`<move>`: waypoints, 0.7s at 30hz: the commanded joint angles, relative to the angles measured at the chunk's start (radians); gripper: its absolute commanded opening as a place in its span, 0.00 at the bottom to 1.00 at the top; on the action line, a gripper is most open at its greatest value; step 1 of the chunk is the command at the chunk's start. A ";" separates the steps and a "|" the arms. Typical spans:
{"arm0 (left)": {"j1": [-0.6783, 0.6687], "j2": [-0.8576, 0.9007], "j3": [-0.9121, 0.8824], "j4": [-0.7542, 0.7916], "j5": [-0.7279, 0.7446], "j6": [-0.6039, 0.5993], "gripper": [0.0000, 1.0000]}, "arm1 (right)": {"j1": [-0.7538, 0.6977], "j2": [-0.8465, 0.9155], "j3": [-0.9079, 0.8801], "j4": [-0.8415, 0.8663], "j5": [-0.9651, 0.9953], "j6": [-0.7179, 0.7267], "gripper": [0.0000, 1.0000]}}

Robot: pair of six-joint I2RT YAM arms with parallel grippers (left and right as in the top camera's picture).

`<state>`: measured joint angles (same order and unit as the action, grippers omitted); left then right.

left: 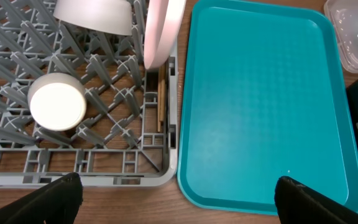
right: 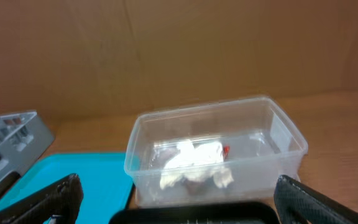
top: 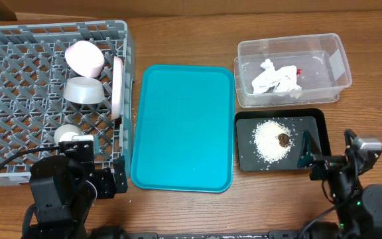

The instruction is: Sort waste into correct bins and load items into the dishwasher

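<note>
Crumpled white paper napkin (top: 275,78) lay in clear plastic tub (top: 337,63), upper right; rice (top: 269,139) in black tray (top: 317,123); dishes (top: 83,91) in grey lattice rack (top: 18,66), upper left. Left gripper (left: 179,186) and right gripper (right: 179,193) gaped empty; task apparently complete.

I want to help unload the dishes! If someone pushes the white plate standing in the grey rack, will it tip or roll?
The plate stands on its thin edge, so a sideways push could probably tip it, though the wall of the rack and the white bowl sit either side. It looks stiff and smooth, likely slippery and breakable.
</note>
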<state>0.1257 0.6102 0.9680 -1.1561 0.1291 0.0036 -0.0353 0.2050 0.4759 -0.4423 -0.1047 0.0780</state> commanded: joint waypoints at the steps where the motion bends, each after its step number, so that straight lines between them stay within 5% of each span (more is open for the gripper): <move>1: -0.003 -0.008 -0.004 0.001 -0.009 0.019 1.00 | 0.024 -0.055 -0.124 0.155 -0.008 0.000 1.00; 10: -0.003 -0.008 -0.004 0.000 -0.009 0.019 1.00 | 0.032 -0.146 -0.405 0.609 0.000 -0.006 1.00; 21: -0.003 -0.008 -0.004 0.000 -0.009 0.019 1.00 | 0.034 -0.203 -0.468 0.388 -0.031 -0.138 1.00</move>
<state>0.1257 0.6102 0.9672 -1.1557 0.1261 0.0036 -0.0105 0.0128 0.0185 0.0029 -0.1249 -0.0132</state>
